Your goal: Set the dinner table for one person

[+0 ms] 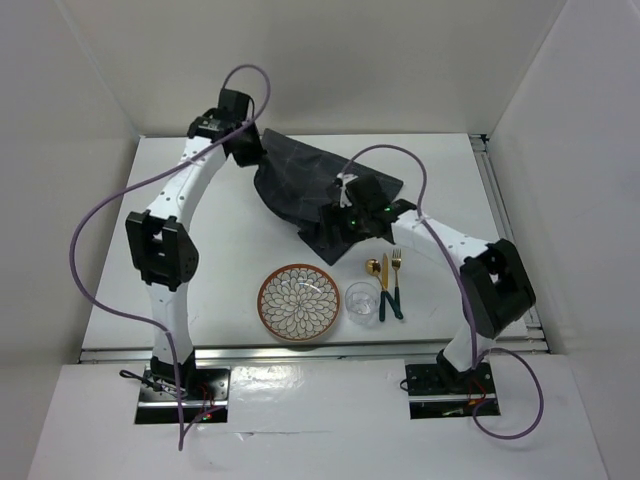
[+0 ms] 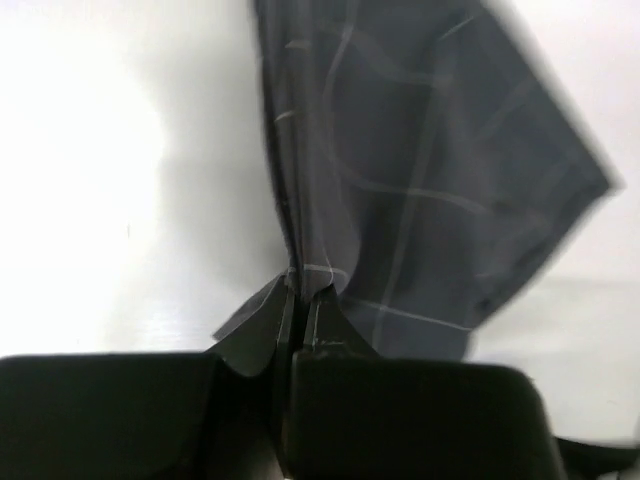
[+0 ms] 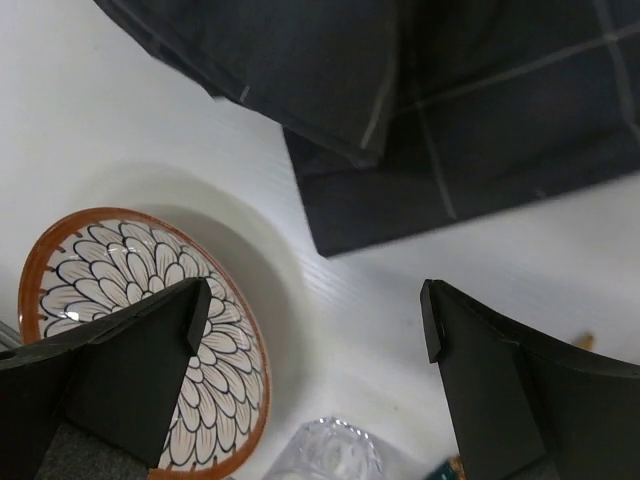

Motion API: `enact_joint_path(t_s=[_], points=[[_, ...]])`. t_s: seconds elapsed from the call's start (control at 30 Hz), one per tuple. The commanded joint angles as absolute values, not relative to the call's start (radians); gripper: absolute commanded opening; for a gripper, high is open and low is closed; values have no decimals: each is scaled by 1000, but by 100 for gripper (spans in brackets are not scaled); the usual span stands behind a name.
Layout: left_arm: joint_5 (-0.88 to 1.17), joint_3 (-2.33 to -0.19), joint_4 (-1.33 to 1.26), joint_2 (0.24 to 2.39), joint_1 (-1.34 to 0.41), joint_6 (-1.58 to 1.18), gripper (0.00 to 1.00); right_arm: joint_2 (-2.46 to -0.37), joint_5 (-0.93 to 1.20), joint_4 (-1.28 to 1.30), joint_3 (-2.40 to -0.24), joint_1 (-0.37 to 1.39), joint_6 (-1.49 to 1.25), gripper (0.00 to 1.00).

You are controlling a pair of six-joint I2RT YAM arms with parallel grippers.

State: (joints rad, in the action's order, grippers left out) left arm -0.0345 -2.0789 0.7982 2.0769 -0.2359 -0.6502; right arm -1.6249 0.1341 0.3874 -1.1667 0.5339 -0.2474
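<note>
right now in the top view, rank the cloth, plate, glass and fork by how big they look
1. cloth
2. plate
3. glass and fork: too close to rank, the fork is longer but much thinner

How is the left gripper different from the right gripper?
The left gripper is shut, pinching the dark cloth; the right gripper is wide open, holding nothing. The left gripper is at the cloth's far edge; the right gripper hovers by its near edge. Both are black.

The left arm arches over to the far left corner of the checked cloth, and the left gripper pinches a fold of it. The right arm bends inward, and the right gripper hangs spread wide and empty above the cloth's near edge.
</note>
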Motion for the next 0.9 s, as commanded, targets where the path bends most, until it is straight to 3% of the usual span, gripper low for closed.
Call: enact_joint_path(t_s=[0.0,0.5,0.87], points=[[52,-2236,876,2032,-212,-595,0,-1686,153,301,-1206,575,-198,100],[175,-2296,839,2052,-112,-617,0,-1965,-84,339,-1385,683,-144,100],[218,-2296,821,2094,-83,-626,0,-2026,-168,348,-1342,701,-120,88]])
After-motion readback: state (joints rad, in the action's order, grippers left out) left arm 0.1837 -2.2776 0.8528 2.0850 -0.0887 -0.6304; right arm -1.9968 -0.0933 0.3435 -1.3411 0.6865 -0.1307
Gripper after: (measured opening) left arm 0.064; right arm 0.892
